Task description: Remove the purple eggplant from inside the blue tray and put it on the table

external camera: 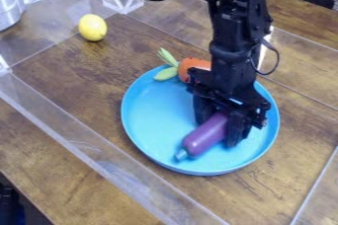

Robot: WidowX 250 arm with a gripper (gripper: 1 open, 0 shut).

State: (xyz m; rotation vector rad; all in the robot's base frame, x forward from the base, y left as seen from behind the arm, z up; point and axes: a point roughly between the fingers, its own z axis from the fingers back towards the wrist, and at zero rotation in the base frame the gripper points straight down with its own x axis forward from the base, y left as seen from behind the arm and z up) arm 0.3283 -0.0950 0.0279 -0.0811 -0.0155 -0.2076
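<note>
The purple eggplant lies inside the blue tray, toward its front, with its blue stem end pointing to the front left. My black gripper comes straight down onto the eggplant's thick rear end, and its fingers are shut on it. The arm rises from there to the top of the view and hides the back of the tray. Around the tray lies the dark wood table.
An orange carrot with green leaves rests on the tray's back rim beside the arm. A yellow lemon sits on the table at the back left. A clear plastic wall runs along the front left.
</note>
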